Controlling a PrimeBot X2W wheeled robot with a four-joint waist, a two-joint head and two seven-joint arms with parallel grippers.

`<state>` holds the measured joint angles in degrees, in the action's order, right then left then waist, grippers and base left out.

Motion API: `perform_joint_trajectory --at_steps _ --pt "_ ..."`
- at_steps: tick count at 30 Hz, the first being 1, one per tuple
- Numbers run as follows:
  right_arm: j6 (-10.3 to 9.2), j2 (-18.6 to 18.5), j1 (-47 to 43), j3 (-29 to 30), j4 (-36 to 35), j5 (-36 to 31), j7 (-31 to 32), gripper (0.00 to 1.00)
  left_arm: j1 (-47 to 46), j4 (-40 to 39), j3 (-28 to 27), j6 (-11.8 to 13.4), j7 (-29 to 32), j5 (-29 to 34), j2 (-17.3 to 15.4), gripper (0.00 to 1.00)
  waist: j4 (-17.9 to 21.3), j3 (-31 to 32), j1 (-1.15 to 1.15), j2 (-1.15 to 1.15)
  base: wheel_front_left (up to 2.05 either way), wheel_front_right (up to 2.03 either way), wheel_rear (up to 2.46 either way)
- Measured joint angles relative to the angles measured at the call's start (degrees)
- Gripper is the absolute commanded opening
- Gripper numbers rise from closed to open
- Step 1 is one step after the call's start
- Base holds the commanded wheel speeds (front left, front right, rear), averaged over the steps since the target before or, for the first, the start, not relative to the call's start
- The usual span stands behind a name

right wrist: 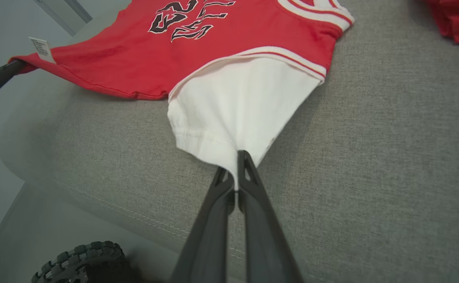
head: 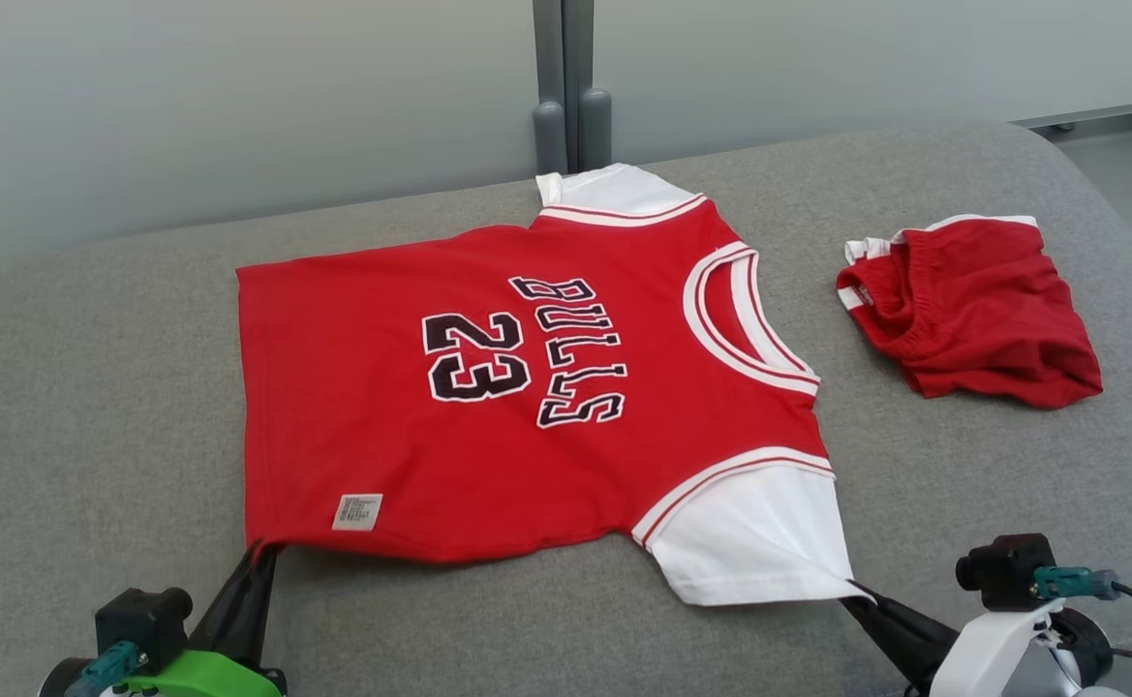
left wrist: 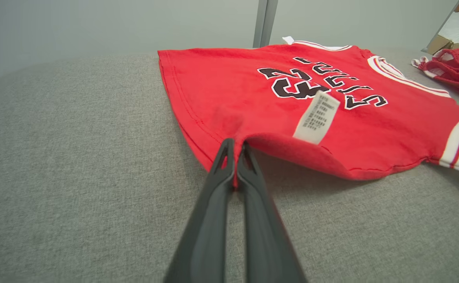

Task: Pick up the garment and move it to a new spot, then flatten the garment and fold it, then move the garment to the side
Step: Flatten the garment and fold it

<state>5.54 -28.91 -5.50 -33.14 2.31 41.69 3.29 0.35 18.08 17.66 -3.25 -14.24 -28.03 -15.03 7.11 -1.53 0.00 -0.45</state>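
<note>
- The red jersey (head: 488,387) lies spread face up across the middle of the grey cushion (head: 91,387). Its neck points toward the cushion's right edge and its hem toward the left edge.
- The left tool (head: 260,557) is clamped shut on the hem corner nearest the cushion's front edge, just below the white label (head: 357,511). The cloth puckers into the closed fingers and lifts slightly there.
- The right tool (head: 856,595) is pinched shut on the tip of the near white sleeve (head: 759,532), drawing it into a taut point toward the front edge.
- Holding two points along the same long side looks like a way to keep that edge straight, so it can be tugged flat or carried over in one fold.
- The body is mostly smooth, so flattening seems close to done and folding not yet begun.
- Folded red shorts (head: 972,310) sit well apart near the far right corner, out of the way of the fold.
</note>
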Motion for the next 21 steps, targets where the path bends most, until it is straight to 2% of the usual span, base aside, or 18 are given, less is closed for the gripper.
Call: perform_joint_trajectory --at_steps 9,18,19,21 --pt "-0.09 0.9 0.0 -2.9 4.8 -3.8 0.3 0.00 1.1 2.4 0.8 0.0 0.0 1.2 0.1 0.00 -0.2 0.0 0.00 0.00 0.00 0.00 0.00" --pt "-0.18 3.5 0.2 -4.1 7.5 -4.9 -0.3 0.02 1.1 5.5 1.3 0.0 0.0 3.3 -0.2 0.00 -0.6 -0.3 0.00 0.00 0.00 0.00 0.00" --pt "-0.18 3.6 0.3 -4.2 7.8 -5.1 -0.5 0.07 1.1 5.6 1.3 0.0 0.0 3.8 -0.2 0.02 -0.6 -0.3 0.00 0.00 0.00 0.00 0.00" --pt "-0.19 3.5 0.3 -4.2 8.4 -5.8 -0.8 0.14 1.1 6.0 1.4 0.0 0.0 4.2 -0.3 0.18 -0.6 -0.4 0.00 0.00 0.00 0.00 0.00"
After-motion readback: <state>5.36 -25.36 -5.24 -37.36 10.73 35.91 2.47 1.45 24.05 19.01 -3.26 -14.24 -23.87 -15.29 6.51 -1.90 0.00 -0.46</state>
